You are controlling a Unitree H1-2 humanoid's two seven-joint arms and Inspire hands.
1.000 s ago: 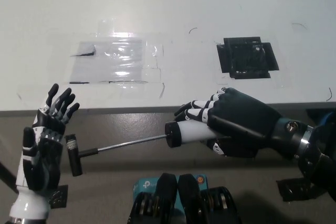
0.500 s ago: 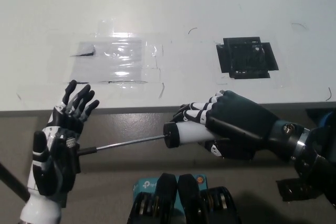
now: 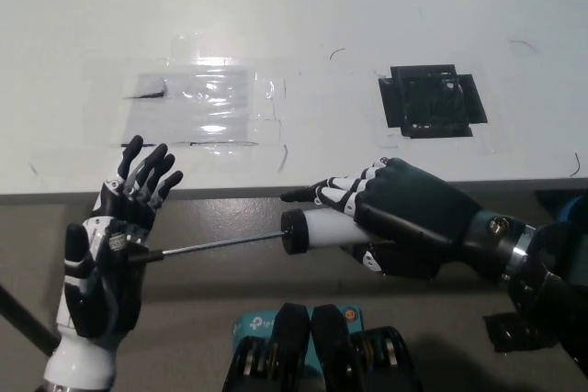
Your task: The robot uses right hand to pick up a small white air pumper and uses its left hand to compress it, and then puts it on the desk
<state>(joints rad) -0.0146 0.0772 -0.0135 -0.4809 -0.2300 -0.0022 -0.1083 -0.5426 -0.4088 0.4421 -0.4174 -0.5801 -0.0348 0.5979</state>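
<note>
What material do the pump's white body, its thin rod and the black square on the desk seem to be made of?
The white body, held in the right hand, looks like smooth matte plastic, with a black end cap. The thin rod looks like polished metal: it is grey and shiny. The black square seems to be matte tape or foam; the picture leaves this open.

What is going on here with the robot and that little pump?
The robot's black right hand holds the small white air pumper by its barrel, out in front of the white desk. The pump's thin metal rod sticks out toward the white left hand, whose open palm sits against the rod's far end, fingers spread. The rod is extended, so the compression looks not yet done.
</note>
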